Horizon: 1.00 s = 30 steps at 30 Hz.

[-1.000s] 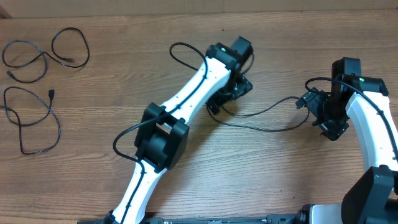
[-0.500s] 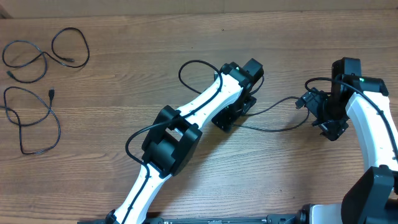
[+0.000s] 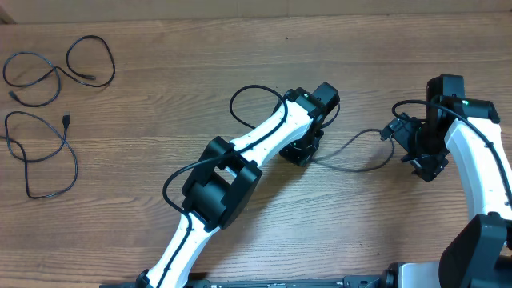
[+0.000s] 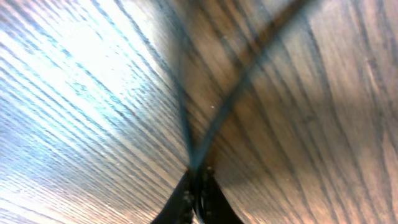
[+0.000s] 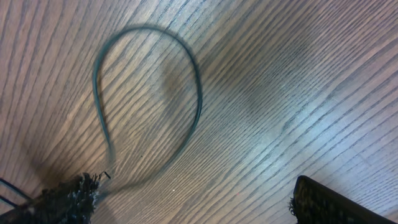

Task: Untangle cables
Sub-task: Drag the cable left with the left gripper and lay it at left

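Left end effector (image 4: 198, 179) has closed on the thin, curving black cable (image 3: 356, 169).

Pretty blurry shot, but you can make out the left gripper (image 4: 198, 194) at the bottom middle, its two dark tips pressed together on a thin dark cable (image 4: 239, 84). Two strands fan out from the pinch in a V. One goes nearly straight up to the top edge, and the other curves off to the upper right. Underneath is the wood-grain table (image 4: 329, 130), with a big bright glare washing out the left side.
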### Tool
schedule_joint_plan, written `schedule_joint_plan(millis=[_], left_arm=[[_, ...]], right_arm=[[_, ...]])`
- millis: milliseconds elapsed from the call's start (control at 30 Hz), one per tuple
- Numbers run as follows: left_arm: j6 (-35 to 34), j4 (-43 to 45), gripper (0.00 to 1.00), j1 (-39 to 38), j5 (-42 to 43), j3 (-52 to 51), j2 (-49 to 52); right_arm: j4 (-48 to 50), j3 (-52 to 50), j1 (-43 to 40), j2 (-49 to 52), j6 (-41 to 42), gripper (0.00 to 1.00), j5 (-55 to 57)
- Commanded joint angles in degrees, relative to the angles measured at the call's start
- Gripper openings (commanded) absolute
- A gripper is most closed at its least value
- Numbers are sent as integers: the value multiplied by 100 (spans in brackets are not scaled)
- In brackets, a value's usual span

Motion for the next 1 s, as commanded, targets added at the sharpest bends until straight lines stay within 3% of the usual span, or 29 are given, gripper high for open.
schedule_joint_plan(millis=[0,167,267,367,633,967], left_arm=[[42,-223,4,-15,-621,-245,127],[431,-935,5,308,-1475,-133,-20],[474,-1652,4,691,-2170,24,-245],[946,-2090,4,1294,-2806,170,-632],[3058,-1860,4,3051,-3359,249,-1491],[5488,-1119,4,4629,-3357,240,-1469]], right_arm=[[17,83,0,-26,-101,100,13],[22,83,0,-26,-179,100,15],[39,83,0,-26,-179,100,15],[74,83,0,-26,-177,100,13],[92,83,0,-26,-175,100,11],[531,83,0,-26,-155,100,-7]])
